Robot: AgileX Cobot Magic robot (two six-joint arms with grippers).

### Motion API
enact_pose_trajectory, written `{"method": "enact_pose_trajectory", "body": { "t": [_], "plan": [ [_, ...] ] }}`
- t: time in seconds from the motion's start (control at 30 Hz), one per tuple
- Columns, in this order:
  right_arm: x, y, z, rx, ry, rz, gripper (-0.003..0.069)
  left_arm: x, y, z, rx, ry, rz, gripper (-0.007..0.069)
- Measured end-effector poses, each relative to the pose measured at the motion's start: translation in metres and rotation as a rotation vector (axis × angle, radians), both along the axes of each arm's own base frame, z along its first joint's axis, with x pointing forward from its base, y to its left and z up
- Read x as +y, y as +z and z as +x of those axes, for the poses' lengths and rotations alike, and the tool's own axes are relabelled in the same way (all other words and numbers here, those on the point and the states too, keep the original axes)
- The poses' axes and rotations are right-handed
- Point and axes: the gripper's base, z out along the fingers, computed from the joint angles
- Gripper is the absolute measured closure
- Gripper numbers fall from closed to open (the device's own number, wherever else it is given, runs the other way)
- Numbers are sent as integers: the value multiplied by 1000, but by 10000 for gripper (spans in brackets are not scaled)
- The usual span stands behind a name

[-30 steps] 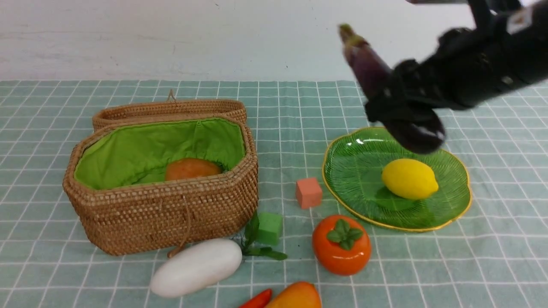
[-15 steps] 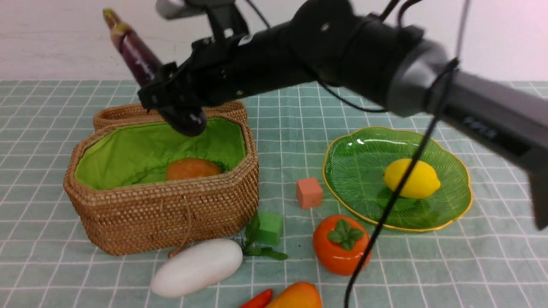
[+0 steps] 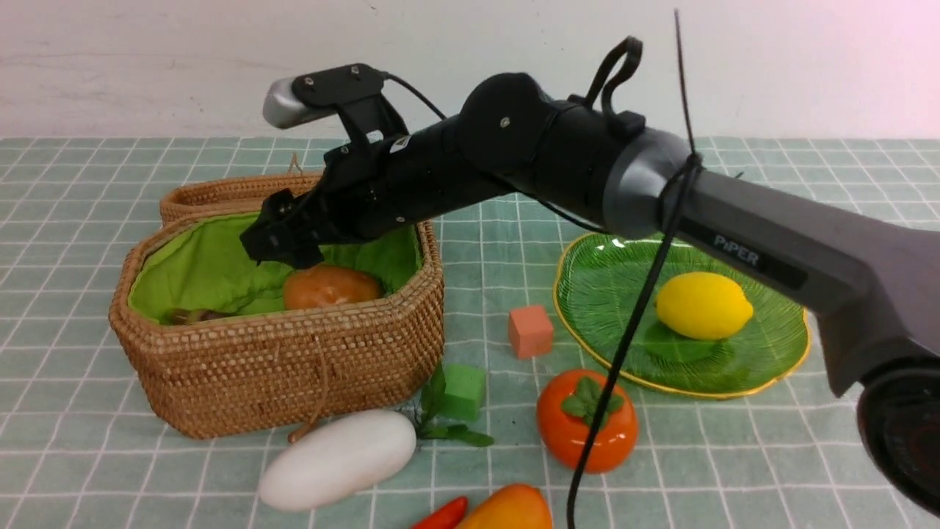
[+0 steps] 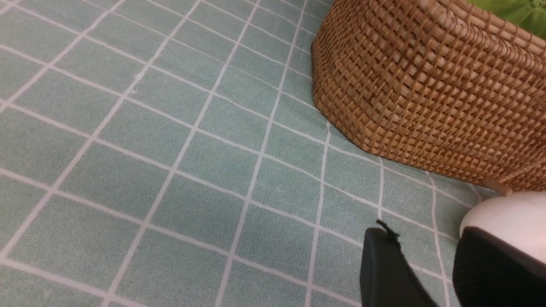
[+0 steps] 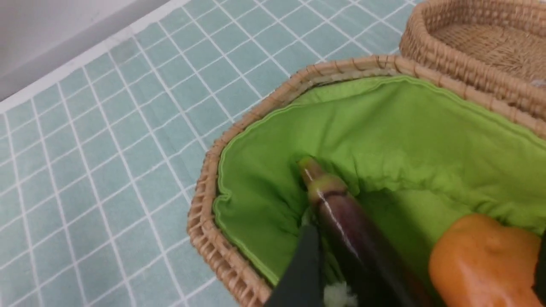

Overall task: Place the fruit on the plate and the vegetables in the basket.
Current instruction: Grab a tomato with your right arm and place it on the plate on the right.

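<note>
My right gripper (image 3: 283, 239) hangs open over the wicker basket (image 3: 279, 367). In the right wrist view the dark purple eggplant (image 5: 341, 221) lies on the green lining beside one finger (image 5: 305, 264), with the brown-orange potato (image 5: 482, 260) next to it. The lemon (image 3: 703, 305) rests on the green leaf plate (image 3: 609, 294). The persimmon (image 3: 587, 420), mango (image 3: 507, 509), white radish (image 3: 338, 459) and red pepper (image 3: 440, 516) lie on the cloth in front. My left gripper (image 4: 420, 238) is low over the cloth, open and empty, beside the radish (image 4: 512, 213) and the basket (image 4: 426, 85).
A salmon cube (image 3: 529, 330) and a green cube (image 3: 461, 391) sit between basket and plate. The basket's lid (image 3: 294, 187) lies open behind it. My right arm (image 3: 587, 176) spans from the right across the plate to the basket, a cable (image 3: 631, 316) dangling from it.
My right arm swung left from over the plate to the basket with the eggplant. Its jaws have opened and the eggplant now lies inside the basket.
</note>
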Motion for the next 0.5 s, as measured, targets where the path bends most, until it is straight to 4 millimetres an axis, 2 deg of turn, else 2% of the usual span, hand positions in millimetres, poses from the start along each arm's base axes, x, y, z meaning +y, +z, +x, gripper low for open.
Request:
{"method": "enact_pose_trajectory", "body": {
  "t": [0.1, 0.17, 0.2, 0.3, 0.37, 0.4, 0.5],
  "plan": [
    [-40, 37, -6, 82, -5, -61, 15, 0, 0, 0, 0, 0, 0, 386],
    [-64, 55, -10, 124, -20, -104, 19, 0, 0, 0, 0, 0, 0, 386],
    [-83, 64, -13, 164, -38, -141, 23, 0, 0, 0, 0, 0, 0, 386],
    [-119, 73, -21, 244, -67, -197, 25, 0, 0, 0, 0, 0, 0, 386],
    [-141, 65, -28, 327, -107, -218, 27, 0, 0, 0, 0, 0, 0, 386],
    [-153, 51, -32, 385, -138, -229, 29, 0, 0, 0, 0, 0, 0, 386],
    [-168, 30, -45, 454, -187, -244, 34, 0, 0, 0, 0, 0, 0, 386]
  ]
}}
